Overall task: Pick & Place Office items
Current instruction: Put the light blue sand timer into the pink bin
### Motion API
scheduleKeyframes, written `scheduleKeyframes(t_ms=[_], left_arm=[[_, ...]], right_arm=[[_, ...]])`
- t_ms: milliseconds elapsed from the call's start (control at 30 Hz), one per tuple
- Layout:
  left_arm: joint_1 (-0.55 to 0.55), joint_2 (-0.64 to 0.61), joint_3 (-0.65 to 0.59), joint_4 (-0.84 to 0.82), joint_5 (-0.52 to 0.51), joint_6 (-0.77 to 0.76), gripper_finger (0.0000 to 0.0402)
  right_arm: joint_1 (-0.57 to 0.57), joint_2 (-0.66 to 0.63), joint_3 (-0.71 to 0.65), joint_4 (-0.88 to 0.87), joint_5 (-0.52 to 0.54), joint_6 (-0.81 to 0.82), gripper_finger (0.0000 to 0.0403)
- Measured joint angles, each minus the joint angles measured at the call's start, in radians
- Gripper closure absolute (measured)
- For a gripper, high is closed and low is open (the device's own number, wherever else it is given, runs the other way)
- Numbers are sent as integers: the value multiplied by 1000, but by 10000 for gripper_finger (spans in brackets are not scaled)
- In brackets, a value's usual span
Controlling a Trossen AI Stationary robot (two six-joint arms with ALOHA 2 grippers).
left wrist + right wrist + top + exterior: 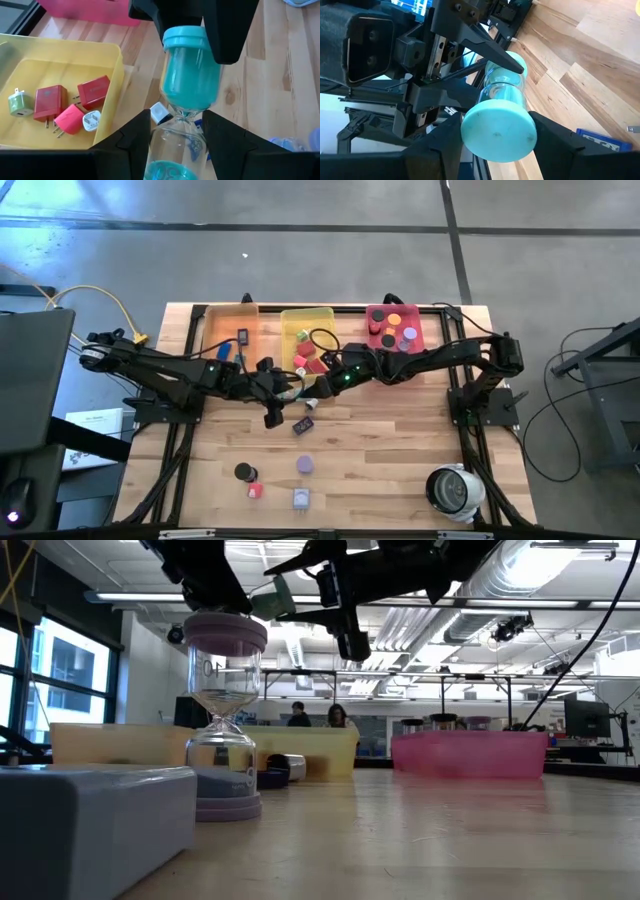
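Grippers meet mid-table, just in front of the yellow tray [309, 315], and both have a teal hourglass [189, 85] between them! The left gripper [177, 131] has its fingers partly closed around the glass waist and lower bulb, while the right gripper [495, 131] clamps the cap at the other end, its fingers pressed to either side of that teal disc. The hourglass is up off the wood, lifted clear between the two arms. Down on the table, a lavender hourglass [225, 720] stands upright near the front, a grey-blue block [95, 825] just beside it. The front of the table also holds a black disc [243, 471] and a red piece [255, 490]. Red chargers [50, 101] lie in the yellow tray, coloured discs in the pink tray [380, 315].
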Motion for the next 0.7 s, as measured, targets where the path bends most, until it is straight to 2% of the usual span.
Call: scheduleKeyframes(t_ms=[433,700], left_arm=[[-27,-103,4,93,10,-44,240],[-34,-105,2,166,-2,-43,240]], right_arm=[[-18,3,0,-14,-5,-14,215],[-24,0,1,-14,-19,-37,215]])
